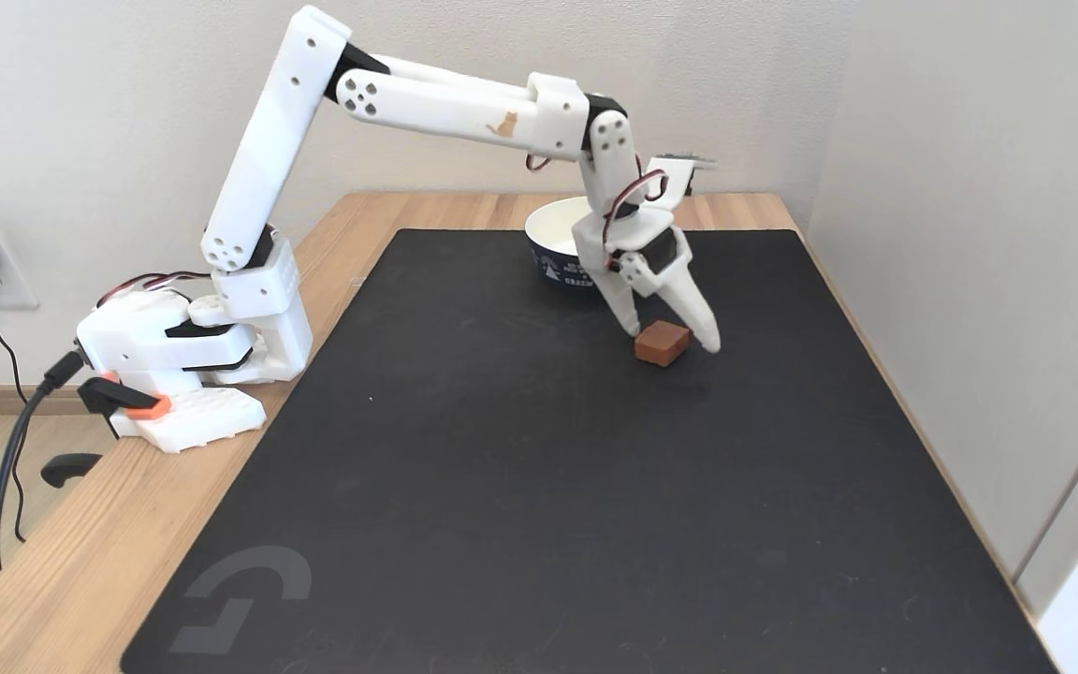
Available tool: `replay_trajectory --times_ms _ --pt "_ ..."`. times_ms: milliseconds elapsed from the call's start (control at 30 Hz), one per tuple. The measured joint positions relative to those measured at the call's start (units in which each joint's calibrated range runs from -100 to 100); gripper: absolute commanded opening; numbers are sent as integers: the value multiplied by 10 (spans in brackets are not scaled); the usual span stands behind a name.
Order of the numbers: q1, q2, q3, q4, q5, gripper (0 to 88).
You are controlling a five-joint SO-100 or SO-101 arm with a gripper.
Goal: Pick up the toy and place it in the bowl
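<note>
My gripper (672,339) stands open, fingers straddling the toy (662,343), gripping nothing. The toy rests on the black mat (502,468), near the bowl (560,245). The mat covers a wooden table (62,580) between pale walls (951,187).

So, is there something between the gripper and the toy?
Nothing visible: the open gripper straddles the toy on the black mat, one finger on each side. The bowl stands just behind.

Reddish-brown toy (662,343), white pincer (672,339), black mat (502,468) — bowl (553,245) white inside, navy outside with white print.
</note>
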Motion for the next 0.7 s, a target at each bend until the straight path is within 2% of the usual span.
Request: replay_trajectory --times_ms 200,233,367,533,700 --pt "2 7 -6 -5 0 354" --pt "2 9 -6 -5 0 295" --pt "3 16 -9 -5 0 146" --pt "3 17 -14 4 -1 21" --pt "5 18 -15 8 -2 22"
